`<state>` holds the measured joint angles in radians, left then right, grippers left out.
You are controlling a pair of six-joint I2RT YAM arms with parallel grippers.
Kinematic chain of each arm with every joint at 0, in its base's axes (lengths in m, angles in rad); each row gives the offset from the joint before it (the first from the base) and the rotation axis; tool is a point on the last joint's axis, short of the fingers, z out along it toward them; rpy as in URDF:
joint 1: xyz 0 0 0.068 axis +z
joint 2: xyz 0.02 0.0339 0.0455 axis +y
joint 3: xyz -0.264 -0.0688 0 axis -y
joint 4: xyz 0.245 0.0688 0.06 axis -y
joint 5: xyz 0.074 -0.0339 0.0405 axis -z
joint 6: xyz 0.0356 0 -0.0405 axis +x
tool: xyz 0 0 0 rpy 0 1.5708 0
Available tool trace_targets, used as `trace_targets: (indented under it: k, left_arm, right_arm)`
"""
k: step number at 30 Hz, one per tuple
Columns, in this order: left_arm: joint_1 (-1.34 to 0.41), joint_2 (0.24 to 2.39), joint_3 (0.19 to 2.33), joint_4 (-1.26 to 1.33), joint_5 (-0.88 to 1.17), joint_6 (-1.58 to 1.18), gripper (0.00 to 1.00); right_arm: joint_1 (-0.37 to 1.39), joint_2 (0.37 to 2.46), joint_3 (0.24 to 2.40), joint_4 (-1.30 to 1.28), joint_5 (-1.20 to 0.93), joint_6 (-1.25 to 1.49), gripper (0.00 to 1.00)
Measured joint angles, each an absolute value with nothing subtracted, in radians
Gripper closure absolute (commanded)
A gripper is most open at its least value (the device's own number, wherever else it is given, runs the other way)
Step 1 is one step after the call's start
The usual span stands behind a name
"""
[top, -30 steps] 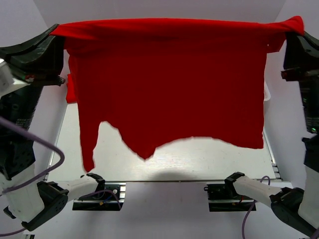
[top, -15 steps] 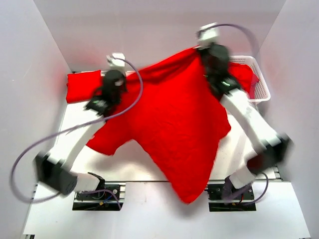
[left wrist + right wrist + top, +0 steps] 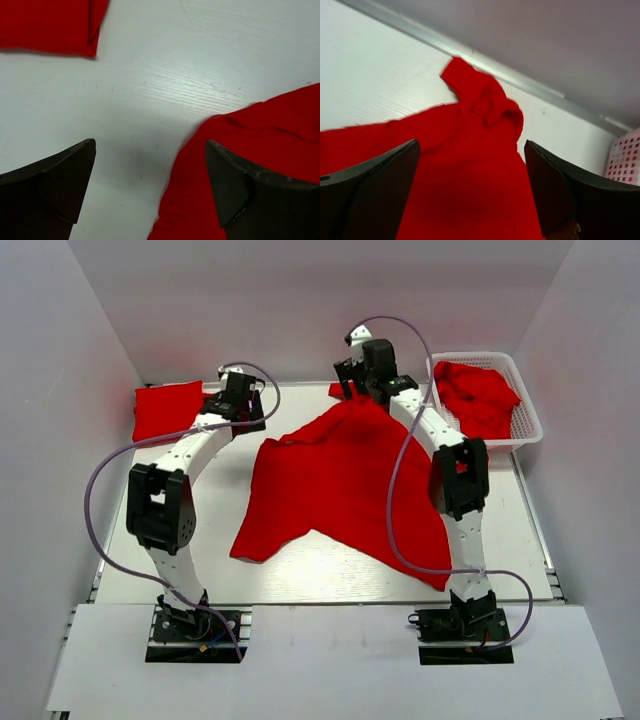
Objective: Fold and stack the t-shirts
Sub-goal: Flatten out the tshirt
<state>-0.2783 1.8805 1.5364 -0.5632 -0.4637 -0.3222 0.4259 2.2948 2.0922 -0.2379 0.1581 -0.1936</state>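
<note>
- Your spread bright red cloth t-shirt (image 3: pixel 340 485) lies mid-frame on the white table (image 3: pixel 330 568).
- Upper left: folded red shirt (image 3: pixel 163 408); upper right: more in white plastic lattice basket (image 3: pixel 500 443).
- Both released, empty: left gripper (image 3: pixel 150 145) beside shirt edge, right gripper (image 3: pixel 471 144) over its top end.

At least 3 t-shirts (image 3: pixel 340 480), 1 basket (image 3: pixel 531 426), 2 arms (image 3: pixel 190 450)

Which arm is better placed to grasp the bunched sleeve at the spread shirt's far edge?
Right. The right gripper hangs open directly over that sleeve; the left gripper is over table beside the shirt's other corner.
</note>
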Motion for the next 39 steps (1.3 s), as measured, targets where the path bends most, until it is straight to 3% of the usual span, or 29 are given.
trace_targets:
  k: [6,15,20,26,39]
  left_arm:
    - [-0.281,1.798,1.514,-0.484,-0.331,-0.262,0.0]
    - [-0.307,1.887,1.522,-0.419,-0.031,-0.13,0.0]
    - [-0.319,2.093,1.705,-0.41,0.083,-0.045,0.0]
    - [-0.35,2.273,1.897,-0.444,0.103,0.056,0.0]
    - [-0.482,2.336,1.952,-0.446,-0.01,0.169,0.0]
  right_arm:
    - [0.429,2.069,1.984,-0.274,0.115,-0.095,0.1]
    - [0.427,1.671,1.431,-0.367,0.158,0.173,0.1]
    - [0.427,1.629,1.205,-0.424,0.173,0.277,0.1]
    - [0.427,1.629,1.125,-0.484,0.199,0.355,0.1]
    - [0.42,1.629,1.068,-0.503,0.287,0.434,0.1]
